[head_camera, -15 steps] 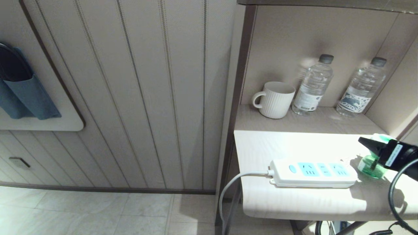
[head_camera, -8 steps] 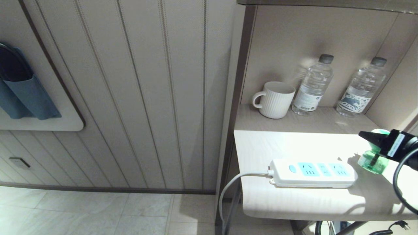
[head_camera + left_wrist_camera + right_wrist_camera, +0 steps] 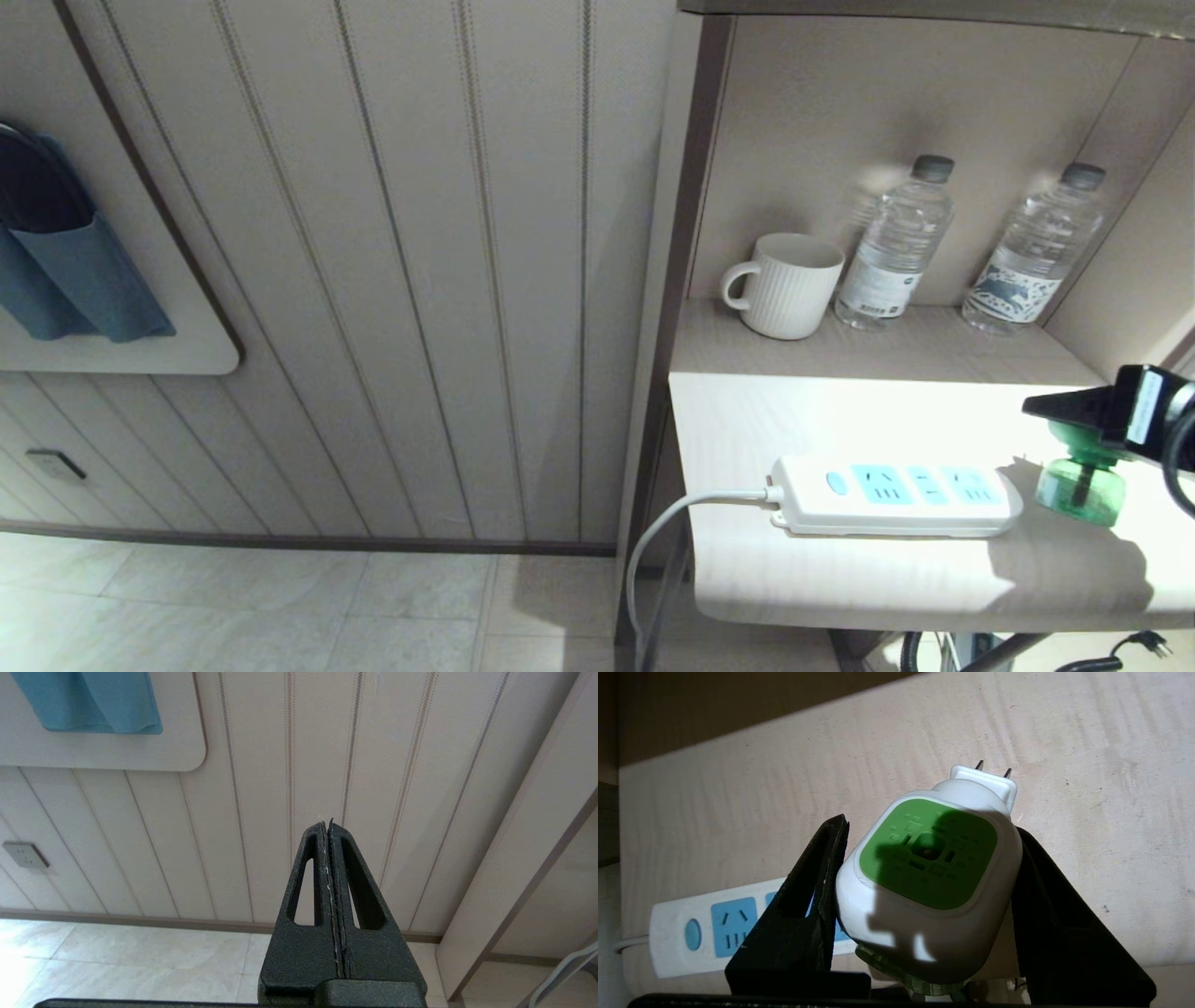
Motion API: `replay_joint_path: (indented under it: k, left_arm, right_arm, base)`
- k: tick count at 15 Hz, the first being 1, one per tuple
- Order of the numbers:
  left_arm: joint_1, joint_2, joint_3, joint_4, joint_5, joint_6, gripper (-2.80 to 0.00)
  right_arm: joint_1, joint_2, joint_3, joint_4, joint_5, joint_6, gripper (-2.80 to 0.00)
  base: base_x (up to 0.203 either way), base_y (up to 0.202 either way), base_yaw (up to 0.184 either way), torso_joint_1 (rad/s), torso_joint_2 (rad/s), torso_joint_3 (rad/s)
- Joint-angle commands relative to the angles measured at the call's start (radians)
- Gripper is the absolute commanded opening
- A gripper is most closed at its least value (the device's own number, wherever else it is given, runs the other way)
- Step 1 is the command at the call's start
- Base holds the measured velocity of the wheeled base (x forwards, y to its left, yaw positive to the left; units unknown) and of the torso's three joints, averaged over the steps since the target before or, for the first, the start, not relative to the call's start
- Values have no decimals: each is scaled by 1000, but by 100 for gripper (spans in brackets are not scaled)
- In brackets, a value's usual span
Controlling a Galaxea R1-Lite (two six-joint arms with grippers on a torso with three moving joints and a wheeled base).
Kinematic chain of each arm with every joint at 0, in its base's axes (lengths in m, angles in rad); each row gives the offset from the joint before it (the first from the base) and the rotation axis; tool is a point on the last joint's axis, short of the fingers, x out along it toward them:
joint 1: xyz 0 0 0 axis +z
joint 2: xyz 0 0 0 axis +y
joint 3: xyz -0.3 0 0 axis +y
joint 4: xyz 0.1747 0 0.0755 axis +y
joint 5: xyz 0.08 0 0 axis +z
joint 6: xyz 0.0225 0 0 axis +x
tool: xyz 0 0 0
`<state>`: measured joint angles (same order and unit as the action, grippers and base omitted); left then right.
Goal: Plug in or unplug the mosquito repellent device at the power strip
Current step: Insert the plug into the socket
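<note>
- Our left hand (image 3: 329, 826) hangs parked off to the left, facing the panelled wall (image 3: 420, 280), its fingers clenched together on nothing.
- The power strip (image 3: 896, 495) lies flat on the worktop (image 3: 840, 579), its cord (image 3: 672, 523) running off the left edge.
- A mug (image 3: 784, 285) and two water bottles (image 3: 894, 245) stand on the shelf behind.
- Our right hand (image 3: 924, 858) grasps the mosquito repellent device (image 3: 931, 877) by its white head, just right of the strip's end, plug pins bare.

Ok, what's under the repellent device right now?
The mosquito repellent device, held between the right gripper fingers, is above bare tabletop beside the power strip. Its prongs are free, not in any socket. Its green bottle's base is in view.
</note>
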<state>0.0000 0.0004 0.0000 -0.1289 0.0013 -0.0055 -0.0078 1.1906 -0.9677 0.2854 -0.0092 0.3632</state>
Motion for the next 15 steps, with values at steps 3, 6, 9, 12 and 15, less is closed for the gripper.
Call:
replay_joint_path:
  k: [3, 6, 9, 12, 15]
  left_arm:
    - [0, 0, 0, -1, 0, -1, -280]
    - [0, 0, 0, -1, 0, -1, -280]
    - [0, 0, 0, -1, 0, -1, -280]
    - [0, 0, 0, -1, 0, -1, -280]
    - [0, 0, 0, -1, 0, -1, -280]
  right_arm:
    - [1, -10, -137, 204, 106, -2, -280]
    - [-5, 4, -347, 503, 218, -81, -280]
    - [-6, 23, -447, 640, 256, -135, -280]
    - [-6, 64, -533, 752, 362, -137, -280]
    - [-8, 139, -593, 836, 430, -136, -280]
  base:
    - [0, 0, 0, 0, 0, 0]
    - [0, 0, 0, 0, 0, 0]
    - [0, 0, 0, 0, 0, 0]
    - [0, 0, 0, 0, 0, 0]
    - [0, 0, 0, 0, 0, 0]
